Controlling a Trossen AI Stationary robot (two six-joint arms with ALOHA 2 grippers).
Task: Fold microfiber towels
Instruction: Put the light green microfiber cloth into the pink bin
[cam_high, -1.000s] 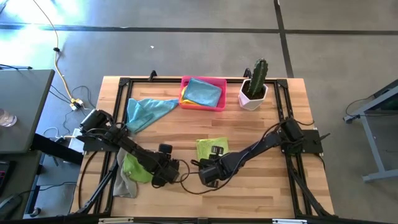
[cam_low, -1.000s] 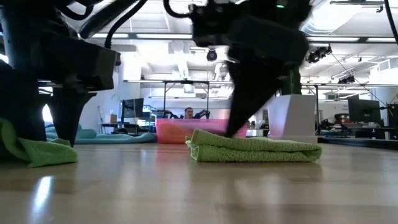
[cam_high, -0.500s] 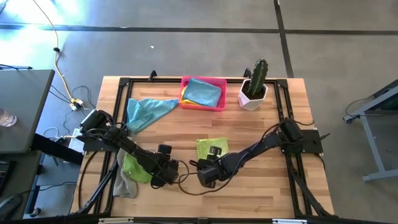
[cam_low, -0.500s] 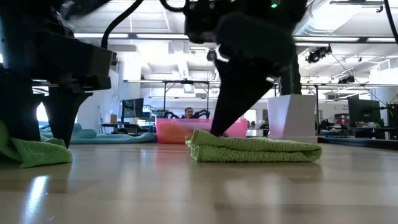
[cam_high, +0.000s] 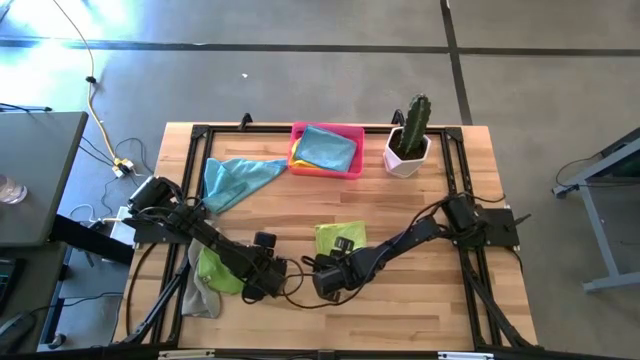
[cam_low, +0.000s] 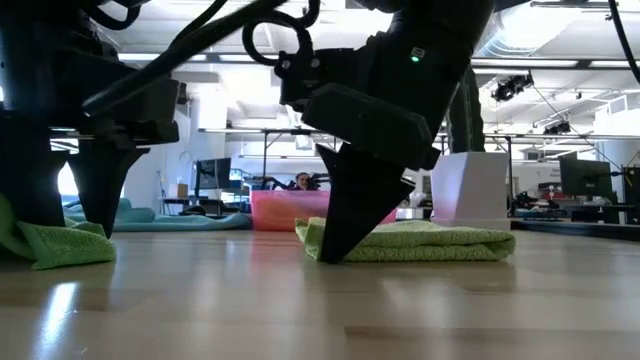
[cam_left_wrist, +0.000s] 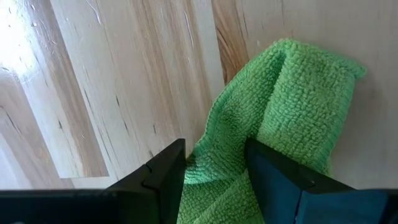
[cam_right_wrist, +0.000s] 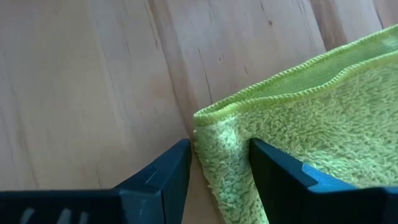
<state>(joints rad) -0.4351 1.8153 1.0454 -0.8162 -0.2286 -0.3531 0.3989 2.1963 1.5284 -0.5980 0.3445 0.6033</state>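
Note:
A crumpled lime green towel lies on the table's near left, partly over a grey towel. My left gripper points down at its right edge, part open around a ridge of it. A folded lime green towel lies flat mid-table. My right gripper is open, tips at the table, its fingers standing either side of the folded towel's near-left corner. A light blue towel lies spread at the far left. My left gripper has a raised fold at the crumpled lime green towel's right edge between its two fingers, coming from above and pointing down. The towel rests slack on the table; how many layers lie between the fingers does not show.
A pink tray at the far edge holds a folded light blue towel over a yellow one. A cactus in a white pot stands to its right. Bare wood lies near the table's right and near edges.
My right gripper has gone down and toward the table's left edge, ending with its tips on the table at the folded towel's left end. My left gripper has shifted slightly toward the left edge, and the crumpled towel's edge went with it.

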